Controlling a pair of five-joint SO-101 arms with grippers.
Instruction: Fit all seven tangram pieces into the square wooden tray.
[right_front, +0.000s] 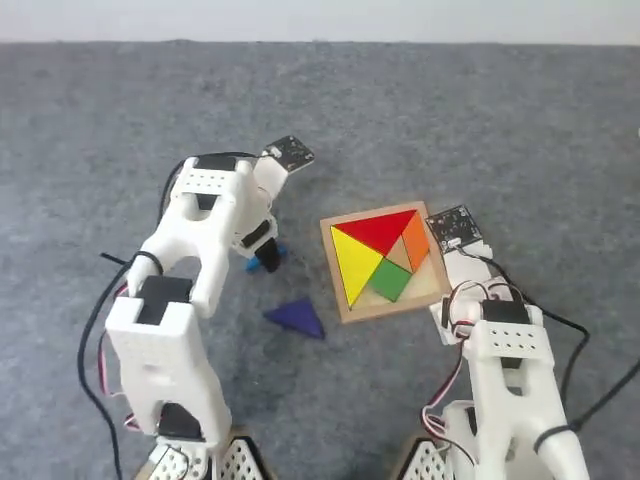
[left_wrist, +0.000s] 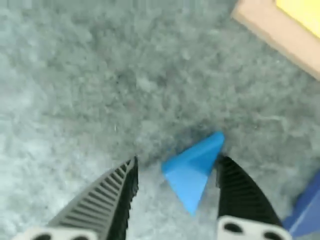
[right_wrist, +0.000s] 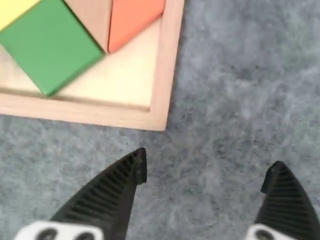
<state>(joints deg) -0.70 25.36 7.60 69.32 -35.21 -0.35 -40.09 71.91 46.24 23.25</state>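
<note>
Beside tray (right_wrist: 167, 60) corner, right tool (right_wrist: 209, 159) (spread wide), grey carpet (right_wrist: 240, 75) around.

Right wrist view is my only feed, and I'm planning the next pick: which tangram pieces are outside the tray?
Observer: A dark blue triangle lies on the carpet, off the tray's near left corner in the high view.
Operator: Any other loose piece?
Observer: A light blue piece lies on the carpet inside the open left gripper.
Operator: What's in the tray besides yellow, green and orange?
Observer: A red triangle along the far side.
</note>
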